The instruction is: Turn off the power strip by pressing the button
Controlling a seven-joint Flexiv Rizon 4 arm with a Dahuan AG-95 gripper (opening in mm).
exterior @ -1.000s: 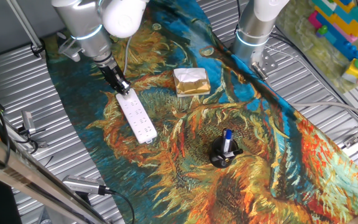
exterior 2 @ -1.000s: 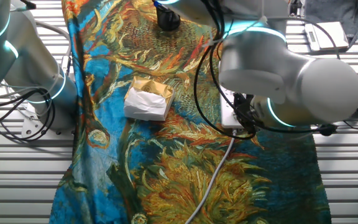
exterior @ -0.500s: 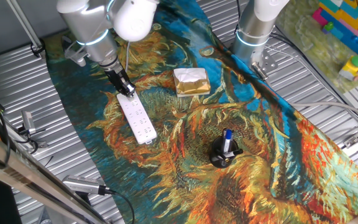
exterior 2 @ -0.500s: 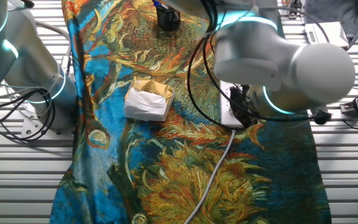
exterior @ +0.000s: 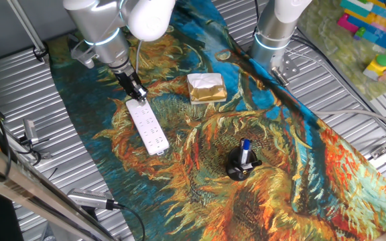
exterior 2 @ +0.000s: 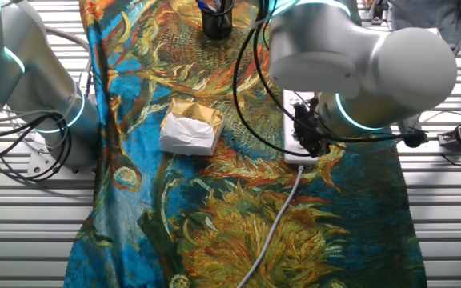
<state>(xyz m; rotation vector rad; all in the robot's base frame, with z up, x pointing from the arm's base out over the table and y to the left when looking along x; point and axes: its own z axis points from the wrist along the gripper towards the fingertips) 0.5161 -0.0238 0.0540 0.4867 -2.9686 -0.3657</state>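
Note:
The white power strip (exterior: pixel 148 128) lies on the painted cloth, at a slant, left of centre. Its corded end points toward my arm. My gripper (exterior: pixel 137 94) points down with its dark fingertips at that corded end. The button is not visible; the fingertips cover that spot. In the other fixed view the strip (exterior 2: pixel 292 136) shows only as a white edge beside the dark gripper (exterior 2: pixel 308 138), mostly hidden by my arm. Its white cord (exterior 2: pixel 274 226) trails toward the front. No view shows a gap or contact between the fingertips.
A gold-wrapped block (exterior: pixel 206 88) sits right of the strip and also shows in the other fixed view (exterior 2: pixel 190 128). A black pen holder (exterior: pixel 242 165) stands further along the cloth. A second arm's base (exterior: pixel 273 37) stands at the cloth's edge. Cables lie on the ribbed table.
My arm's body has shifted slightly up and to the left, uncovering a bit more of the strip's end in the other fixed view. The fingertips stay at the corded end. The strip has not moved.

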